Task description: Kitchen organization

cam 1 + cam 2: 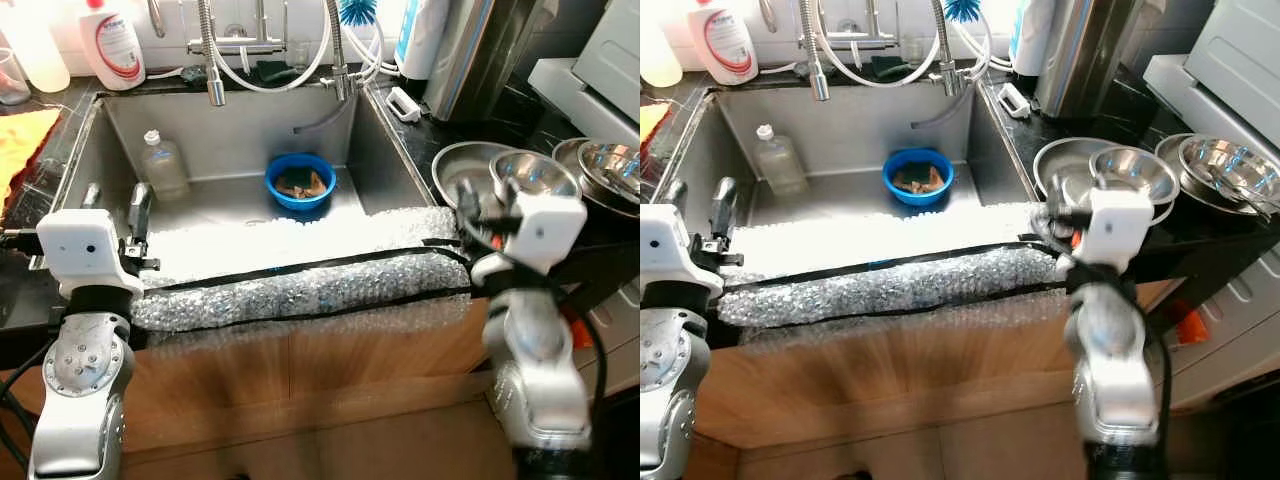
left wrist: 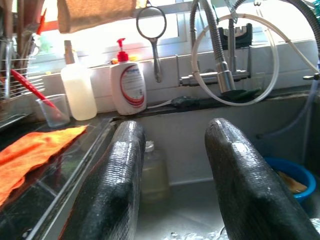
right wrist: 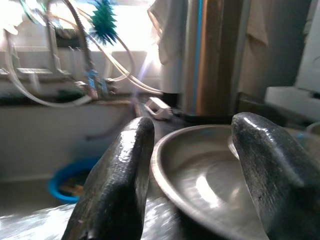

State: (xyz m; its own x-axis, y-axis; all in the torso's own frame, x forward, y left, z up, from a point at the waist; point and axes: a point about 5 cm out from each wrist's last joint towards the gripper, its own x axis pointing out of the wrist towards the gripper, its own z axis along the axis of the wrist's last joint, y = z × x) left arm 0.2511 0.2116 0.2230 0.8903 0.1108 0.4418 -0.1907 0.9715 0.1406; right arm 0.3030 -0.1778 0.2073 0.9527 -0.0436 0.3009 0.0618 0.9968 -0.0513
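Open left pincer (image 2: 175,165); soap bottle (image 2: 128,85) label unreadable.

Both silver arms are raised in front of the body, forearms upright, wrists bent forward. The left hand (image 2: 172,180) points ahead with its two black fingers (image 2: 112,185) spread apart, holding nothing. The right hand (image 3: 192,180) likewise reaches forward, fingers (image 3: 120,175) parted and empty.

Blue bowl (image 1: 300,183) upright in sink (image 1: 380,160), scraps inside.
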